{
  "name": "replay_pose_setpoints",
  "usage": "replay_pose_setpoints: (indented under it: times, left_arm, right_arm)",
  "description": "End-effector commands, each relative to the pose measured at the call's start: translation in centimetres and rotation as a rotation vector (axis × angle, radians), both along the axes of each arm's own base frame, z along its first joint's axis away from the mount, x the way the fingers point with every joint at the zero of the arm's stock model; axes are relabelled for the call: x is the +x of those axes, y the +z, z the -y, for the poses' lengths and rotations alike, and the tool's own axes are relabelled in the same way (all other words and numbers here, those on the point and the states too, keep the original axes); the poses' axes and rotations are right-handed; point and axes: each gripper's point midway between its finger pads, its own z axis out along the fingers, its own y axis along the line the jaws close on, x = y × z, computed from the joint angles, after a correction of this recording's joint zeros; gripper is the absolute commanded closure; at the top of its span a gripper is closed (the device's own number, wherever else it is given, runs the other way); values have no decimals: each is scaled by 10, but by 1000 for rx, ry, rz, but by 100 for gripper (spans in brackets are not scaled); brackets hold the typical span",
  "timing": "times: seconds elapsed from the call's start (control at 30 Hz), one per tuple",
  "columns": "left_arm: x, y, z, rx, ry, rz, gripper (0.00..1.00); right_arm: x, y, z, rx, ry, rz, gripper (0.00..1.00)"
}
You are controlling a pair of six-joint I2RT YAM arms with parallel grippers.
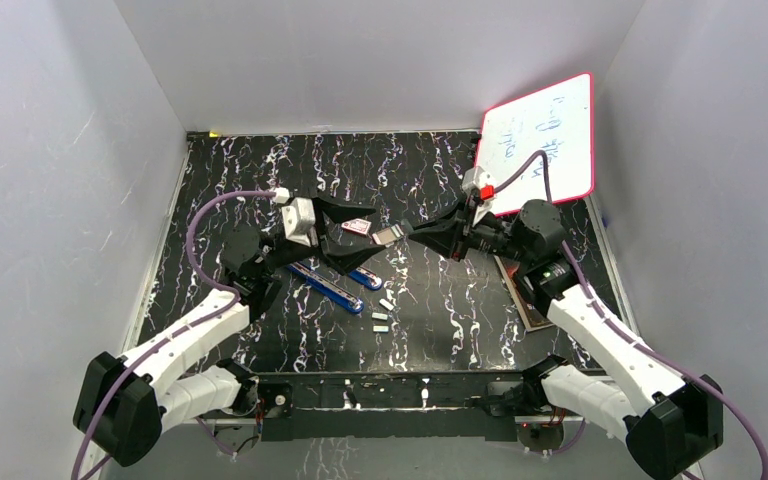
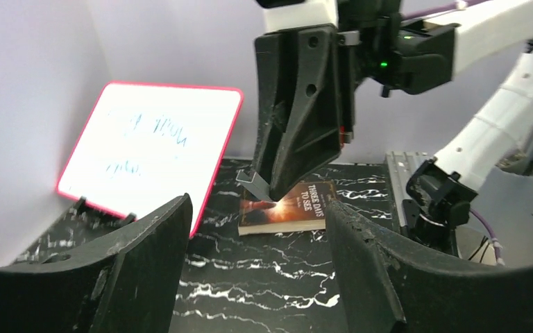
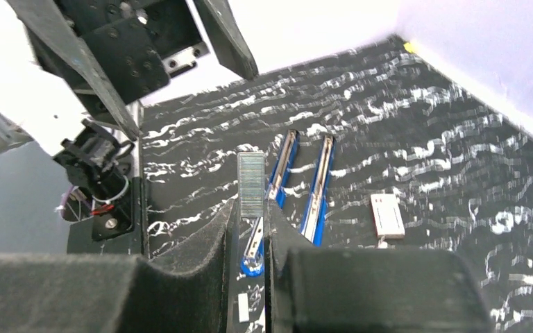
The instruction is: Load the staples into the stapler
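Note:
My right gripper (image 1: 407, 237) hovers over the middle of the table, shut on a silvery strip of staples (image 1: 390, 236) that sticks out past its tips. In the right wrist view the strip (image 3: 251, 184) stands clamped between the two fingers. Below it the blue stapler (image 3: 318, 189) lies opened out on the table, its two long halves side by side (image 1: 338, 288). My left gripper (image 1: 346, 235) faces the right one from the left, open, with nothing between its fingers (image 2: 146, 257). Its camera sees the staple strip (image 2: 253, 184) just ahead. Three loose staple pieces (image 1: 382, 320) lie near the stapler.
A small red-and-white box (image 3: 387, 215) lies on the table behind the stapler. A paperback book (image 2: 291, 207) lies at the right under my right arm. A red-framed whiteboard (image 1: 542, 140) leans in the far right corner. White walls close in three sides.

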Motion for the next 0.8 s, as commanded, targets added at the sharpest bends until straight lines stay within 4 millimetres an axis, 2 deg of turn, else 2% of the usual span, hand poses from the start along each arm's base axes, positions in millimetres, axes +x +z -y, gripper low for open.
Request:
replay_pose_setpoints:
  times: [0.0, 0.13, 0.37, 0.5, 0.77]
  left_arm:
    - [-34, 50, 0, -50, -133, 244, 33]
    - [-36, 58, 3, -67, -142, 265, 33]
    - [-29, 68, 7, -136, -138, 195, 34]
    - [-35, 82, 8, -198, -178, 202, 36]
    - [-41, 84, 17, -208, -234, 177, 41]
  right_arm:
    - [-27, 69, -4, 83, 152, 211, 100]
    - [-35, 85, -6, 87, 208, 252, 100]
    - [-45, 101, -7, 101, 272, 305, 100]
    - [-47, 102, -8, 97, 293, 313, 100]
    - [-46, 103, -8, 101, 286, 315, 100]
